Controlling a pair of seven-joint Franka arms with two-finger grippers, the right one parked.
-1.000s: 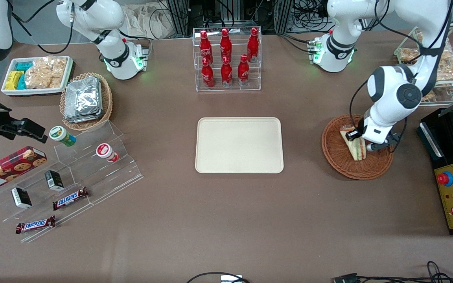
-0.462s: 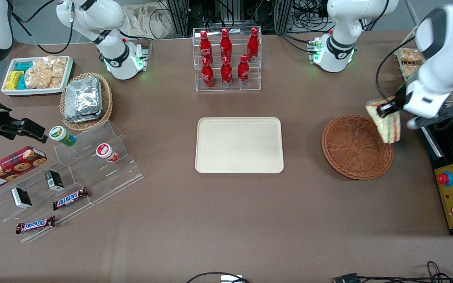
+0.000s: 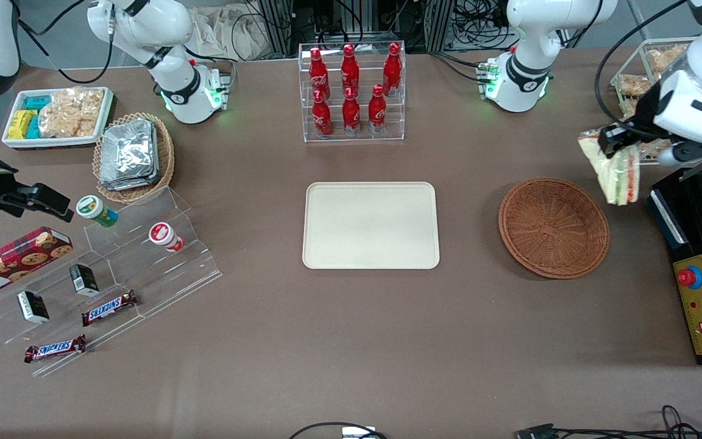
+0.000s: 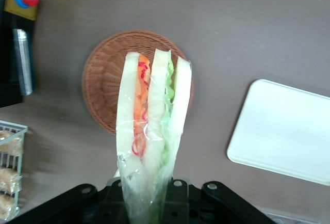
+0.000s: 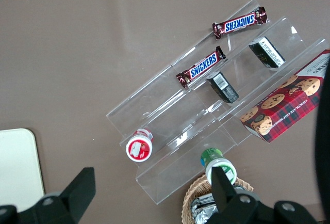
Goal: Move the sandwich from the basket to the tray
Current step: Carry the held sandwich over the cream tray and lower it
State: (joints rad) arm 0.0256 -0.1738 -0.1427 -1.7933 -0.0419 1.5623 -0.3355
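The sandwich (image 3: 618,174), a plastic-wrapped wedge of pale bread with green and red-orange layers, hangs in the air with my gripper (image 3: 613,139) shut on its upper end. It is raised above the table just off the basket's rim, toward the working arm's end. The round reddish-brown wicker basket (image 3: 553,227) holds nothing. The cream tray (image 3: 370,225) lies flat at the table's middle, bare. In the left wrist view the sandwich (image 4: 149,131) stands out from the gripper (image 4: 149,203), with the basket (image 4: 103,79) and tray (image 4: 283,131) far below it.
A black machine with a red button (image 3: 701,292) stands beside the basket at the working arm's end. A white wire rack of snacks (image 3: 649,79) sits farther from the camera there. A clear rack of red bottles (image 3: 351,91) stands farther back than the tray.
The gripper has lifted the sandwich out of the basket, carrying it upward and toward the working arm's end. The basket now lies empty.
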